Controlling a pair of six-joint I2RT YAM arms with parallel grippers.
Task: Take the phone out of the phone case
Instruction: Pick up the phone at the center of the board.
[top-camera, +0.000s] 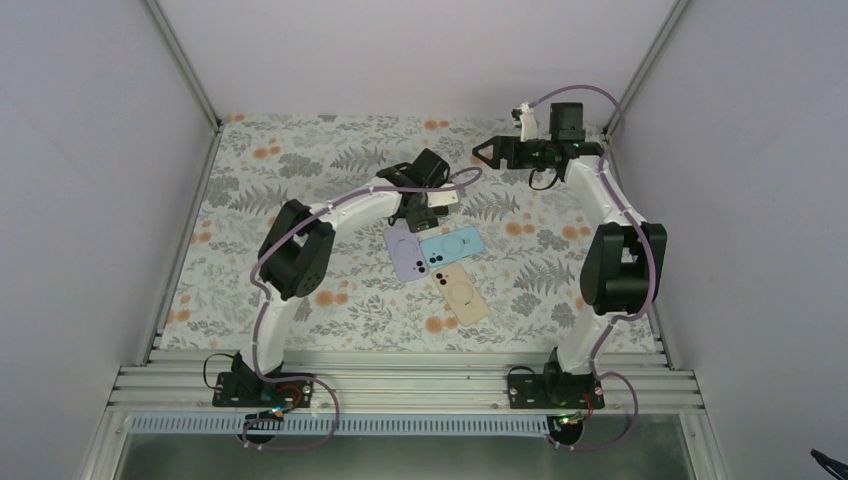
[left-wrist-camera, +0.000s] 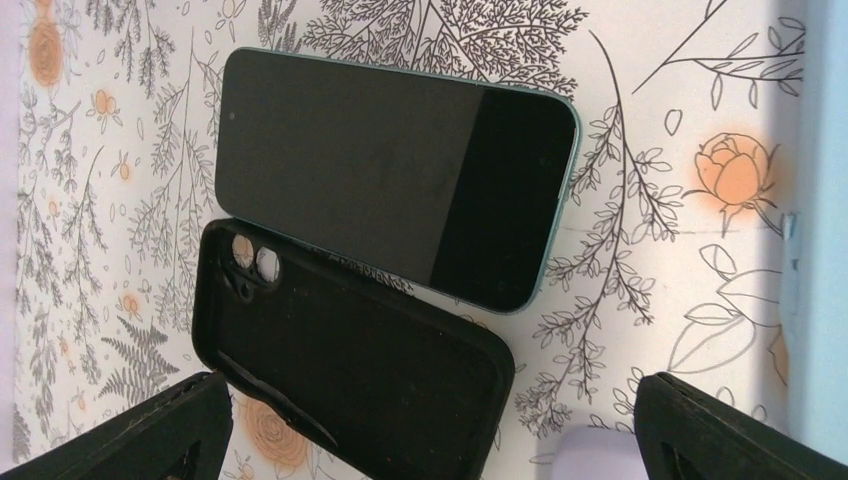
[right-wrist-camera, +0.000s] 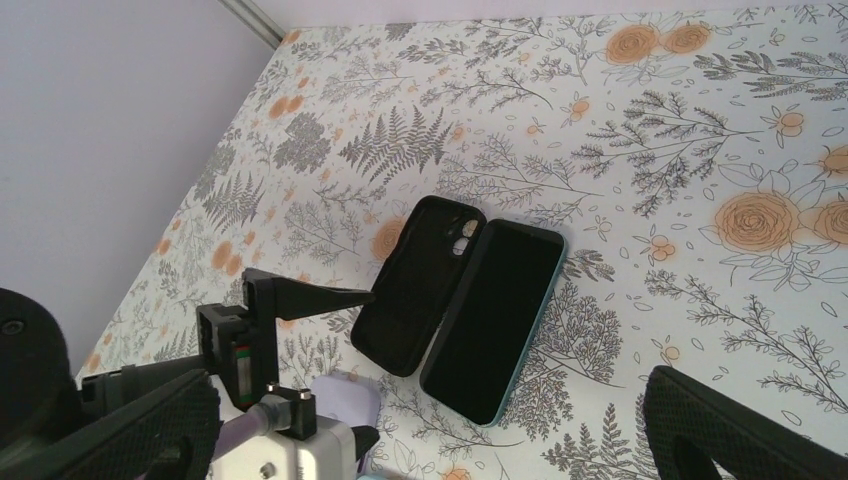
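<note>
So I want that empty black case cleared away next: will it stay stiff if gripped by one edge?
Probably not: the black case has a wavy, buckled rim, suggesting soft rubbery material that would flex. As an empty shell, it is likely light. The phone seems to rest against its edge, so pulling may nudge it.

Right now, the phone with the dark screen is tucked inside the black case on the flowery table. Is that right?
Not quite. The phone is out of the black case. It lies screen-up right next to the empty case on the flowery table. The right wrist view shows this clearly.
</note>
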